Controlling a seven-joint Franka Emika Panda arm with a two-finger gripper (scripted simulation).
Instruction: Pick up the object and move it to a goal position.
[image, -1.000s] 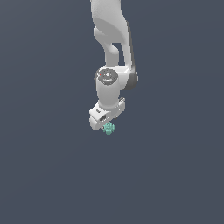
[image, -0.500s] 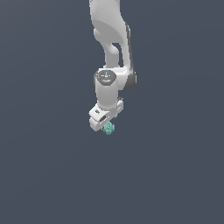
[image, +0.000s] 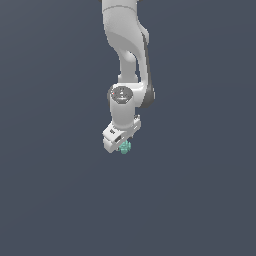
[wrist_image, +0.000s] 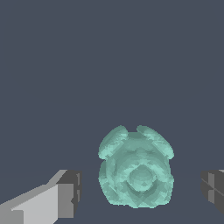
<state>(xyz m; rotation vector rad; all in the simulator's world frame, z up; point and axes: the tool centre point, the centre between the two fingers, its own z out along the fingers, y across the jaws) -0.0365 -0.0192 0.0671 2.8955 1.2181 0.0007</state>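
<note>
The white gripper (image: 120, 142) is seen lowered over the teal-green object (image: 125, 147), which peeks out beneath its lower edge against a plain dark grey ground. In the wrist view, the knobbly object (wrist_image: 135, 172) is framed between the two dark-tipped fingers (wrist_image: 70, 192), with a clear gap left on each side; the jaws are spread wide and nothing is gripped.

- The small teal-green lumpy blob (wrist_image: 136, 175) looks matt and faintly faceted, with rounded knobs like soft moulded plastic or rubber.
- The white arm's claw (wrist_image: 140, 192) has a smooth, plastic-looking white shell with a slight sheen; its fingertips (wrist_image: 72, 192) carry dull dark-grey pads.
- The grey-blue desk (image: 55, 190) is flat, even and matt, without texture or reflections.
</note>
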